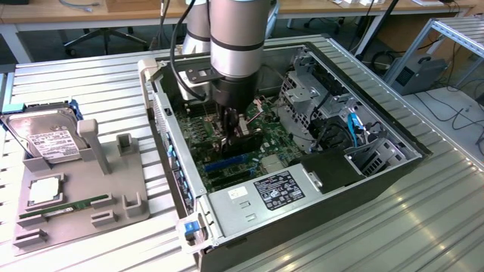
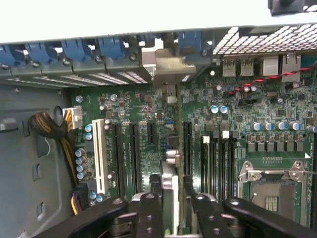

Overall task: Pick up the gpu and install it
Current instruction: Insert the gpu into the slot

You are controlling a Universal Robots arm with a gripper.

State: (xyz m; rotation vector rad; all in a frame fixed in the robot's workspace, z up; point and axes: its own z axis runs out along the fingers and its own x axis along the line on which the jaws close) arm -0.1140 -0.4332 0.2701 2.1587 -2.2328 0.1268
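The gpu (image 2: 170,186) is a thin dark card seen edge-on in the wrist view, standing upright between my fingers (image 2: 148,213). Its pale metal bracket (image 2: 166,64) lies against the rear slot openings of the case. My gripper (image 2: 171,210) is shut on the card's top edge. In the exterior view the gripper (image 1: 233,135) is down inside the open computer case (image 1: 378,170), just over the green motherboard (image 1: 264,127), with the gpu (image 1: 243,130) pointing at the expansion slots. Whether the card's lower edge is in a slot, I cannot tell.
Black slots (image 2: 133,153), a white slot (image 2: 99,153) and the CPU socket (image 2: 270,191) flank the card. Drive cages (image 1: 302,96) and cables crowd the case's far side. On the exterior view's left, a grey fixture (image 1: 83,192) carries a hard drive (image 1: 45,136) and a green memory stick (image 1: 64,208).
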